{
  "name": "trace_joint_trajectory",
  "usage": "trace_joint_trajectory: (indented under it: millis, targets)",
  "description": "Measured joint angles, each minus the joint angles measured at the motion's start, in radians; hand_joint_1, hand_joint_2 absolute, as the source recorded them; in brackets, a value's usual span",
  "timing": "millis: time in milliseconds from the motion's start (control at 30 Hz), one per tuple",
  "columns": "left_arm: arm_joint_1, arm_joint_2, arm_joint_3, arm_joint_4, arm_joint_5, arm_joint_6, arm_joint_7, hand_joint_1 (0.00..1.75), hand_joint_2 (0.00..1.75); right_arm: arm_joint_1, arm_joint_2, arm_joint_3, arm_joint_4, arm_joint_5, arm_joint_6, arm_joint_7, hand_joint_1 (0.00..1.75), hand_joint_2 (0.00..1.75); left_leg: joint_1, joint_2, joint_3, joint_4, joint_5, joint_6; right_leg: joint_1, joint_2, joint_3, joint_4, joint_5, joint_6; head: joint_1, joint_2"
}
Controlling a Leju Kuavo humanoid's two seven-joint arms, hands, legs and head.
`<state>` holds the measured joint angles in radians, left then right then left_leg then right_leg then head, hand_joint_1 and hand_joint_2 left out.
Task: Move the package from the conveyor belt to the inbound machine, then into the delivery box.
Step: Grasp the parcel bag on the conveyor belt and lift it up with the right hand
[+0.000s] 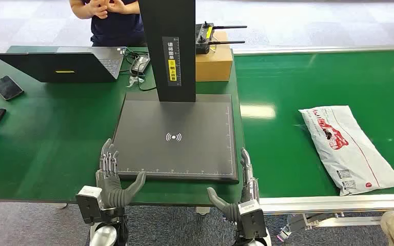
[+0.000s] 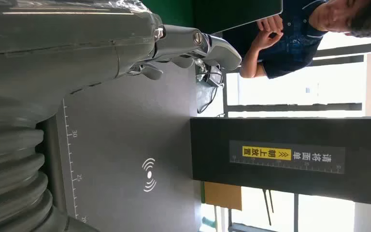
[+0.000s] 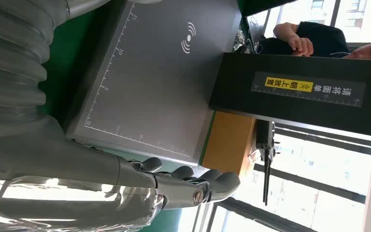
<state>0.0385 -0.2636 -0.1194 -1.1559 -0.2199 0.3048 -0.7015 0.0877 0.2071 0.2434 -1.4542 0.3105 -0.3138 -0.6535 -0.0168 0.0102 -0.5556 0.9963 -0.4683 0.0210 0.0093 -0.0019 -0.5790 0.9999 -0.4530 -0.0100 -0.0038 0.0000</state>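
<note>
The left hand [image 1: 112,174] is open with fingers spread and holds nothing; it stands at the near left corner of the inbound machine [image 1: 179,137], whose flat dark plate lies just ahead and to its right. The right hand [image 1: 240,197] is open and empty too, at the plate's near right corner, beside the conveyor belt [image 1: 287,154]. The package [image 1: 348,147] lies flat on the belt, well to the right of this hand, near the belt's front edge with bare green belt between them.

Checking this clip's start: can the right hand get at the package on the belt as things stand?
Probably yes: the right hand is open and empty, the package lies alone on the conveyor belt on that hand's side, nothing between.
</note>
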Motion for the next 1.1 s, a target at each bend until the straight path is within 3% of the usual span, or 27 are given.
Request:
trace_joint_trajectory:
  millis: [1100]
  targets:
    - [-0.025, 0.008, -0.076, 0.041, 0.01, -0.051, 0.0, 0.0, 1.75, -0.003, 0.0, 0.025, 0.001, 0.126, -0.017, 0.044, 0.0, 1.75, 0.0, 0.0, 0.0, 0.0, 0.0, 0.0, 0.0, 0.0, 0.0, 0.0, 0.0, 0.0, 0.0, 0.0]
